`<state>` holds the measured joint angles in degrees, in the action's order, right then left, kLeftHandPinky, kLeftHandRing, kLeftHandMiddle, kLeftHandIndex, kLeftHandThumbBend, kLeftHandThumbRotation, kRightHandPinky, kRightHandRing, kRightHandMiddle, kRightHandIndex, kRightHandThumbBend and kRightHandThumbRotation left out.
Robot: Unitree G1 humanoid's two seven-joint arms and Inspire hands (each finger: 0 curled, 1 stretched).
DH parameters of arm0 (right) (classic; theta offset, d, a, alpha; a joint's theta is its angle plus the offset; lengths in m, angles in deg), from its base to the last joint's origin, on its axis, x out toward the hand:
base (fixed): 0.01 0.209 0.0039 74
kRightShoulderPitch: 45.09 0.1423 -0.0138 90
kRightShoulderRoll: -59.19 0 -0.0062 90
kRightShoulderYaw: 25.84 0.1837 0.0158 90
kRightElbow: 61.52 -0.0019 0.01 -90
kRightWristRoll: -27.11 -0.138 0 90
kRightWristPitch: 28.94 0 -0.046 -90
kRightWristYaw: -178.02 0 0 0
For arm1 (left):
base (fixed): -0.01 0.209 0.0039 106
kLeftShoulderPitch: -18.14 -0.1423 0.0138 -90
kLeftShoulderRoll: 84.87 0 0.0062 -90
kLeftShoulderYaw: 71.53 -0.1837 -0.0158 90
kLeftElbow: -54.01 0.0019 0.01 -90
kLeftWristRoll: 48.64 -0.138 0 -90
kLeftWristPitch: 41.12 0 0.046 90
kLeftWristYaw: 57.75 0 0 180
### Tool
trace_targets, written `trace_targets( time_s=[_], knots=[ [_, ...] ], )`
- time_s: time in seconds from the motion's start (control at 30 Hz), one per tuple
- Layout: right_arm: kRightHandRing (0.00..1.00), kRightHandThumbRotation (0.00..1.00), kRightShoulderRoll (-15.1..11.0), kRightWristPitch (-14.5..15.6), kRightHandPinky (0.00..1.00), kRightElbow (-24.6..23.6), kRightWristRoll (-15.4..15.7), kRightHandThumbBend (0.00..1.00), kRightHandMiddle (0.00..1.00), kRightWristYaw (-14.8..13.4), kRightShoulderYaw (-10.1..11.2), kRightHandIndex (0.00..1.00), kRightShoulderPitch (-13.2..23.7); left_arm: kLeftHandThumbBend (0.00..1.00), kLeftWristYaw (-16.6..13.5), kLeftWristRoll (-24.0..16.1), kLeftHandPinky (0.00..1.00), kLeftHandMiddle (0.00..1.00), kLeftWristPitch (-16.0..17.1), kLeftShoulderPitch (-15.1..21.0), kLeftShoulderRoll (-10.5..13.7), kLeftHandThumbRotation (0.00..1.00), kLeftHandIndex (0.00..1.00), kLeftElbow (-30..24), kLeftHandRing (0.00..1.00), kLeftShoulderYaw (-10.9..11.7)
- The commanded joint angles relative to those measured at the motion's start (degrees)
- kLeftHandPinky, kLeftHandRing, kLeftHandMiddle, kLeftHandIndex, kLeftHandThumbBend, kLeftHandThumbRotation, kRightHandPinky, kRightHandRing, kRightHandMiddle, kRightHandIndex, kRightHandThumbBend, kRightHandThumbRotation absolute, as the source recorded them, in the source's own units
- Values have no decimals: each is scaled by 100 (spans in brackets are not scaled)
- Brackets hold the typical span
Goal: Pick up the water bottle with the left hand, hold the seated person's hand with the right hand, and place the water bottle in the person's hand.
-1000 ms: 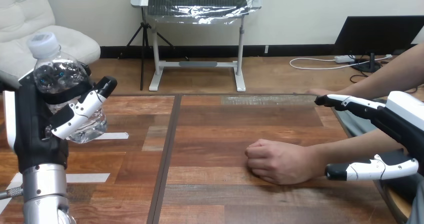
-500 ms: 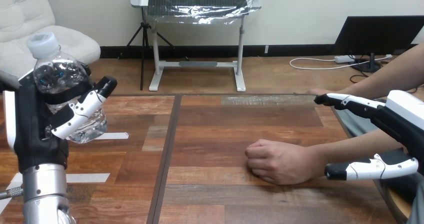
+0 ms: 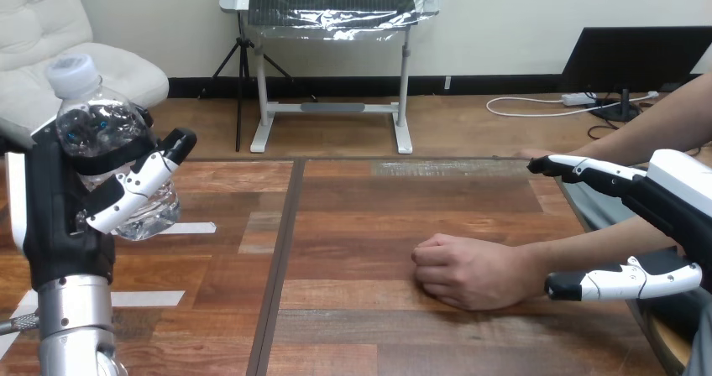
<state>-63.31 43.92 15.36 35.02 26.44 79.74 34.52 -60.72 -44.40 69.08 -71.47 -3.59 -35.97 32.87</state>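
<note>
The wooden table (image 3: pixel 378 200) before me is plank-patterned, with a dark seam (image 3: pixel 281 258) running front to back. The person's closed hand (image 3: pixel 470 271) rests on it, right of centre. Two pale strips (image 3: pixel 147 298), probably tape, lie flat near its left side.

You have the left hand (image 3: pixel 54 212) raised over the left side of the worktop (image 3: pixel 378 208), its fingers (image 3: pixel 134 187) curled round the water bottle (image 3: pixel 101 128), which is upright with its white cap (image 3: pixel 74 72) on top. Your right hand (image 3: pixel 680 200) is at the right edge, fingers straight, spread above and below the person's forearm. The person's hand (image 3: pixel 470 271) rests as a fist on the worktop.
</note>
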Motion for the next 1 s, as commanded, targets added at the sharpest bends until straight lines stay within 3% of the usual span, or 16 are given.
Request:
trace_targets(
  time_s=[0.0, 0.43, 0.53, 0.63, 0.7, 0.97],
  knots=[
    [88, 73, 55, -55, 89, -49, -5, 100, 90, -81, 27, 90, 332, 59, 10, 27, 24, 34, 110, 268, 32, 0, 40, -257, 29, -1],
    [88, 73, 76, -68, 89, -21, -71, 100, 90, -74, 45, 90, 321, 59, 1, 11, 23, 34, 104, 250, 28, 0, 40, -277, 29, -5],
    [86, 73, 103, -14, 83, -35, -159, 100, 88, -56, 59, 89, 316, 59, -32, -46, 23, 34, 96, 244, 32, 0, 40, -285, 29, -4],
    [78, 75, 130, 13, 71, -37, -309, 100, 82, -18, 70, 86, 327, 60, -54, -97, 23, 34, 112, 239, 39, 0, 40, -279, 29, -5],
    [67, 78, 145, 6, 60, -23, -406, 100, 73, 1, 73, 82, 334, 60, -49, -94, 23, 34, 126, 238, 39, 0, 40, -275, 29, -6],
    [41, 86, 306, 78, 38, 58, -1180, 100, 47, 222, 73, 70, 379, 60, -32, -86, 23, 34, 140, 217, 45, 0, 40, -278, 29, -14]
  ],
)
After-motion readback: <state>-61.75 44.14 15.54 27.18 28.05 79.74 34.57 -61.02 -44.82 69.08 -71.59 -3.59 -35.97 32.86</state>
